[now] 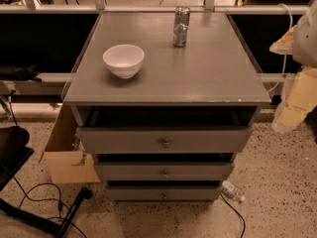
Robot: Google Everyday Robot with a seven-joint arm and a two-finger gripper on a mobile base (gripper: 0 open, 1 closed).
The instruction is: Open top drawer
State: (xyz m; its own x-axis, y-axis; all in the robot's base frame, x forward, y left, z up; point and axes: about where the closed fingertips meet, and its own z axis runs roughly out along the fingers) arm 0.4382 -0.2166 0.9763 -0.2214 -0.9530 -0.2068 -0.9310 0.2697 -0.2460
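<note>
The top drawer is the tallest grey front of the grey cabinet, with a small round brass knob at its centre. Its front stands a little out from the cabinet, with a dark gap above it under the top board. Two shorter grey drawer fronts with like knobs sit below it. My arm, in a pale yellowish cover, hangs at the right edge of the view. The gripper is at its lower end, to the right of the cabinet's corner and apart from the drawer.
A white bowl and a metal can stand on the cabinet top. A cardboard box leans against the cabinet's left side. A plastic bottle lies on the floor at the lower right. A black stand and cables lie at the lower left.
</note>
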